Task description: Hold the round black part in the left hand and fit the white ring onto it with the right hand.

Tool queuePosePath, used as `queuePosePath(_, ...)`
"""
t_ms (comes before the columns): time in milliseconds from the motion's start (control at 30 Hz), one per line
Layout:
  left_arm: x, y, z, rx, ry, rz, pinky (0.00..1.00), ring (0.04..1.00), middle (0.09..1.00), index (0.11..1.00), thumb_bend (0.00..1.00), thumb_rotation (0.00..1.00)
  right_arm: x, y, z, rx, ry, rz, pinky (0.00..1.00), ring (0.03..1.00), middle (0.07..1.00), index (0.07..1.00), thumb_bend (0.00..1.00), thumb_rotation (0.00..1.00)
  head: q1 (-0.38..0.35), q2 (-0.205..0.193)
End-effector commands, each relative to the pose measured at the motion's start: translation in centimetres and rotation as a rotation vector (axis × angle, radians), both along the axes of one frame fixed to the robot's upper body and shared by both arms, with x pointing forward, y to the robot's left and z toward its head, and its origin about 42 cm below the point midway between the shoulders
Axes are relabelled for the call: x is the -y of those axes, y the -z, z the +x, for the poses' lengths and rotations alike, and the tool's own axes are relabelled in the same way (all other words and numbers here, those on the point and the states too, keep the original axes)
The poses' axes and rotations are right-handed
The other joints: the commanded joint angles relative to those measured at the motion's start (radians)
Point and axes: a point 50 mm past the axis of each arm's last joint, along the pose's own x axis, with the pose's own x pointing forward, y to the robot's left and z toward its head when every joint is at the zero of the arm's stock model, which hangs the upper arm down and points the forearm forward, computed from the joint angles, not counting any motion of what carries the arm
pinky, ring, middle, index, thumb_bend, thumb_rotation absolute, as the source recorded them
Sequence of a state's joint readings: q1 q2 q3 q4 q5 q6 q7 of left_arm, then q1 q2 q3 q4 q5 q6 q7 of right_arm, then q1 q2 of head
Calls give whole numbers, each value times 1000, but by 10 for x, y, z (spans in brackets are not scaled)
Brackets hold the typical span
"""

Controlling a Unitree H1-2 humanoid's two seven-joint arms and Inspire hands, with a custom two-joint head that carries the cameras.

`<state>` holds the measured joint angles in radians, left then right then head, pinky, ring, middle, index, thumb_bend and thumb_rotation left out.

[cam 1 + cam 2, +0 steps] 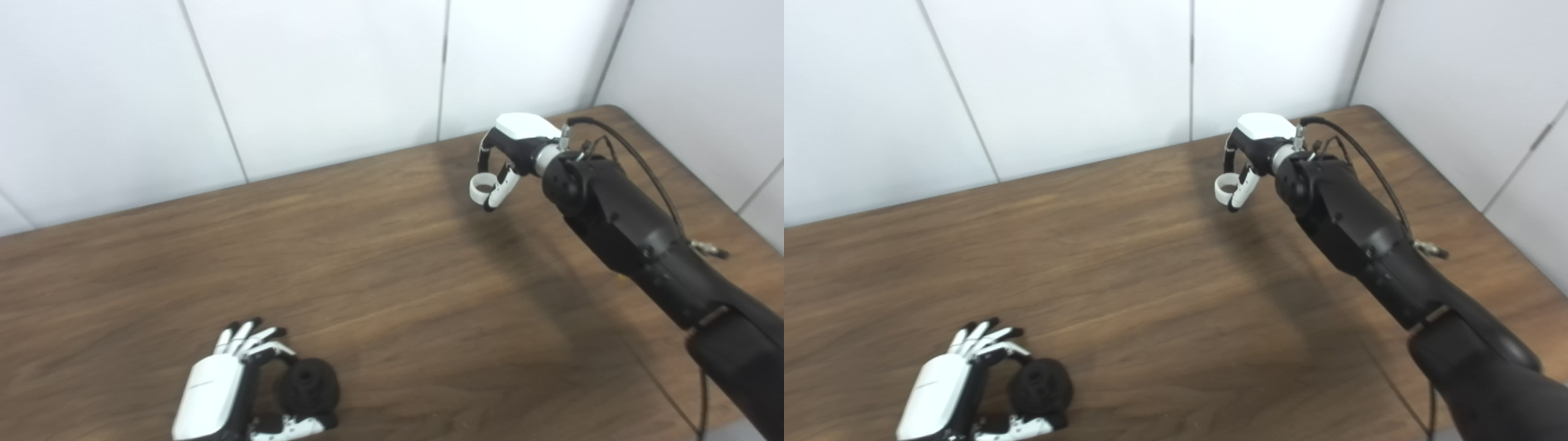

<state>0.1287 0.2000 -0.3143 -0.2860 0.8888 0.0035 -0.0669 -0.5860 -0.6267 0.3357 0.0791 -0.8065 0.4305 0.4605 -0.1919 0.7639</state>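
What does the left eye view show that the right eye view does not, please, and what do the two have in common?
Only the left eye view: little of its own; the scene merely sits further right in the frame.

Only the right eye view: more of the side wall to the right, and less table left of the left robot hand.

Both: the left robot hand around the round black part low on the table, and the right robot hand raised near the far edge, pinching the white ring.

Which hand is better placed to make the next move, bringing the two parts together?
The right hand: it holds the white ring in the air, while the left hand grips the black part low at the table.
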Motion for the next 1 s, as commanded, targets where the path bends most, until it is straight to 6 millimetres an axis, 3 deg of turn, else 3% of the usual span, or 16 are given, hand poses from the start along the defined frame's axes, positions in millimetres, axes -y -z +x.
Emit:
queuePosePath(0,5,-3,-1,32,10,7,1000,933,819,485,522,54,-8,-27,-3,87,-50,-26,1000,981,847,487,524,139,8,1)
queuePosePath(567,33,0,3,29,7,15,1000,951,831,485,522,54,-75,-12,-76,151,-369,51,1000,959,837,484,524,134,173,5)
queuePosePath(967,48,3,9,41,7,21,1000,944,830,485,522,53,-112,-21,-114,181,-534,89,1000,990,859,485,523,139,213,20)
